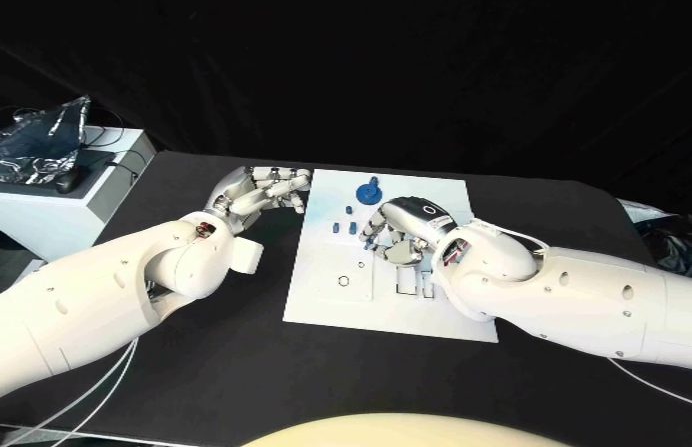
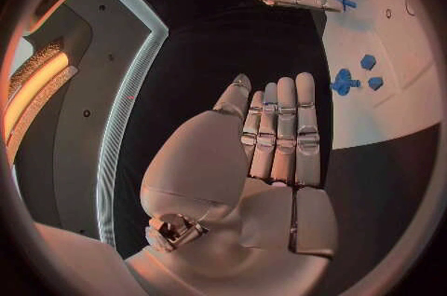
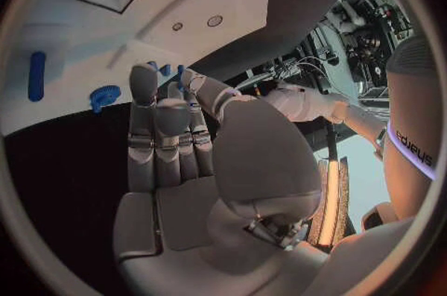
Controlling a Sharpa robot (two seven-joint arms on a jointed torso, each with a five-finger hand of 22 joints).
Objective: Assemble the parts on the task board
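Right robot hand (image 1: 401,229) sits over the middle of the task board (image 1: 329,302), fingers bent down at the plate. The left wrist view shows a small blue part (image 2: 346,4) at its fingertips, so I judge it's pinching that piece; how firm the grip is, can't tell. Left robot hand (image 1: 264,191) is just off the board's left edge over the black surface (image 1: 216,367), fingers straight and close together, holding nothing.

Progress, as a judgement: early to mid. Near end of the board has an open ring mark (image 1: 343,281) and rectangular slots (image 1: 410,285) beside the right wrist, apparently unfilled, though the arm covers part of them. A row of small blue pegs (image 1: 343,226) stands mid-board just left of the right robot hand. Farther back, a blue gear-like part (image 1: 368,191) with a knob sits near the far edge; seated or loose, can't tell. Remaining: place the pinched piece, then fill the near slots.

Containers: no bins or trays on the board. A white box (image 1: 65,202) sits at far left off the surface, clear crumpled plastic on top.
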